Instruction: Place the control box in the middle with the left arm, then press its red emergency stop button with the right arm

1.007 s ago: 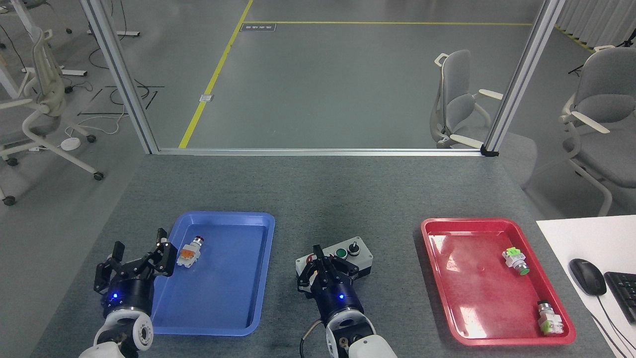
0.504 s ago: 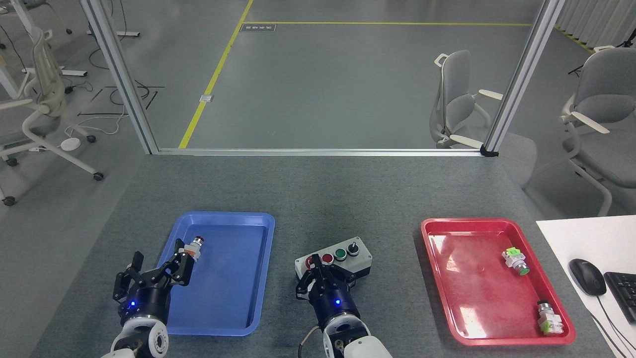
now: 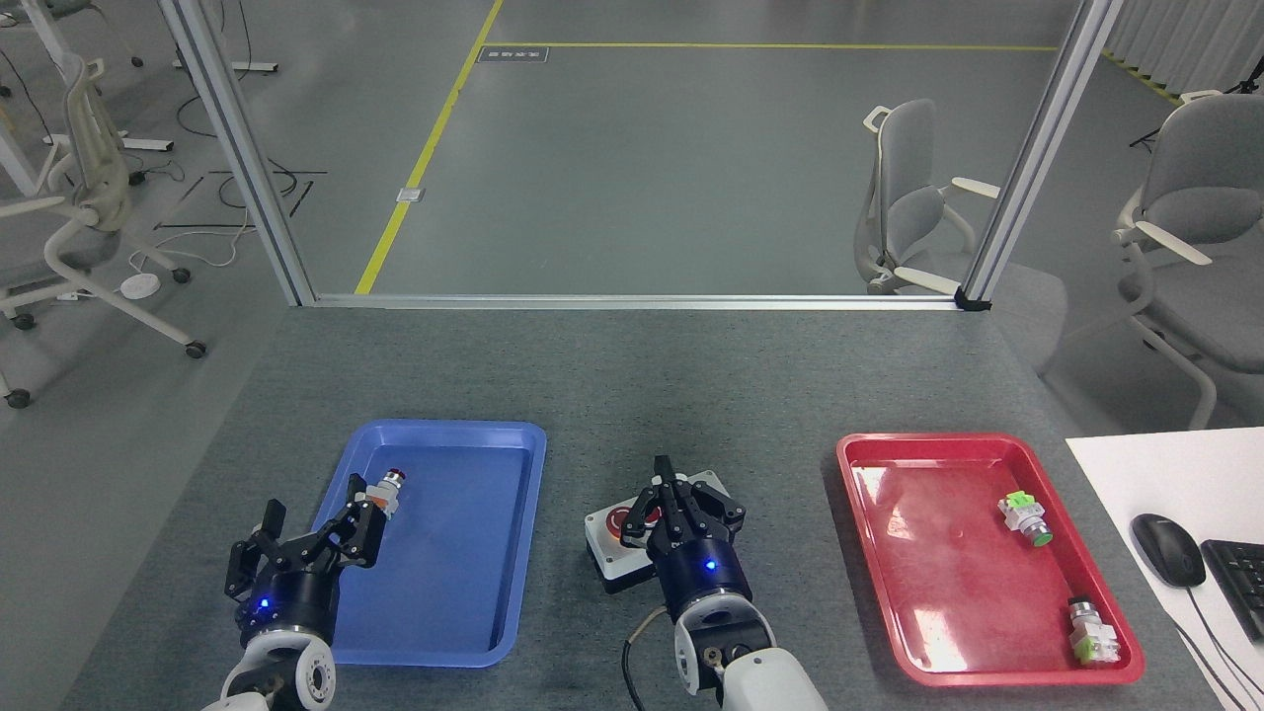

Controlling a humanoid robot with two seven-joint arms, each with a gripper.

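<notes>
Pressing step done: the light grey oblong control box point(image 3: 614, 538) with its black base already sits mid-worktop, between the blue plastic tray point(image 3: 513, 553) and the red plastic tray point(image 3: 859, 553).
Its big red emergency stop button point(image 3: 622, 520) shows just left of the right hand point(image 3: 681, 499), claws slightly apart, holding nothing; next it should move away to the right. The left hand point(image 3: 306, 538) hangs spread and empty at the blue tray's rim.

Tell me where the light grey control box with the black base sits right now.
In the head view the light grey control box rests on the bare grey tabletop between the blue plastic tray and red plastic tray, partly hidden under the right gripper.
</notes>
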